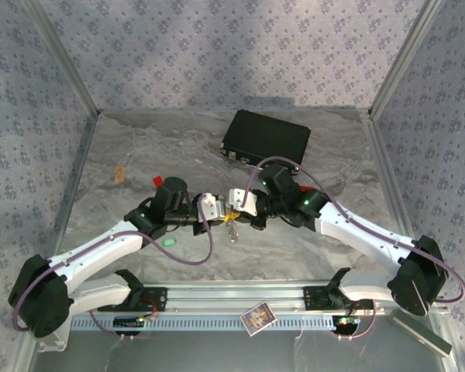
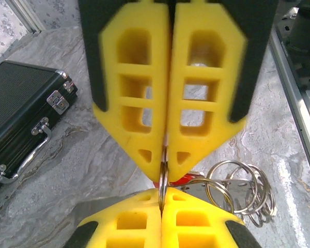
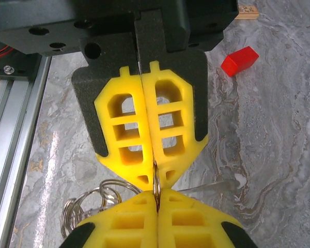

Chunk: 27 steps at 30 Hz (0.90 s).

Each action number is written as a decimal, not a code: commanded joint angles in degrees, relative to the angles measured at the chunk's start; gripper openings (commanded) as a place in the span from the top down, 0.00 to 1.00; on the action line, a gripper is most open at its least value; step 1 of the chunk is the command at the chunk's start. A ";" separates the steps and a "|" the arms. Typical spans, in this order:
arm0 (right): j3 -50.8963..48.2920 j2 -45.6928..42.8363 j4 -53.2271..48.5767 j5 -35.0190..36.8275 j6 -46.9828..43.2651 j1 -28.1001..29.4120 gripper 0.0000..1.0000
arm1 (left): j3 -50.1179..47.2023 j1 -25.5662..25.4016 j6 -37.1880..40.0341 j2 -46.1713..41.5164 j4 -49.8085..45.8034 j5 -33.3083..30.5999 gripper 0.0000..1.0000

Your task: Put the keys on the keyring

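Left pincer and right pincer meet tip to tip above the middle of the counter.

- Left pincer: yellow fingers pressed together, with the edge of a thin metal ring nipped between the tips.
- Right pincer: fingers likewise closed flat against each other, on the same ring from the opposite side. The two sets of tips are almost touching.
- Keyring: a bunch of silvery wire loops held off the counter, hanging just below and beside the pinched tips. In the top view it dangles under the meeting point; from the right wrist the loops sit lower left.
- Red piece: shows just under the tips against the loops. Cannot tell whether it is a key head.
- Green key: lies on the counter beside the left forearm, well apart from the keyring. Too small for detail.
- Red block: on the counter beyond the left pincer.
- Black case: closed, at the far side of the counter.
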 commanded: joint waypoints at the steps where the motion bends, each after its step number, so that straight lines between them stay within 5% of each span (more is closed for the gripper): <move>1: -2.66 -3.79 4.75 -4.51 3.77 -2.13 0.74 | -0.96 0.16 -0.74 -1.75 4.42 2.76 1.00; 17: -7.41 -3.83 11.33 -11.78 15.14 -5.91 0.68 | -8.81 1.17 -6.01 -4.79 19.48 2.69 1.00; 23: -8.09 -6.55 17.10 -2.23 36.93 -2.57 0.68 | -10.45 1.10 -7.14 -5.69 23.10 -0.76 1.00; 27: -4.26 -6.59 8.92 3.15 50.62 -2.67 0.59 | -10.54 1.09 -7.72 -5.28 23.78 -1.47 1.00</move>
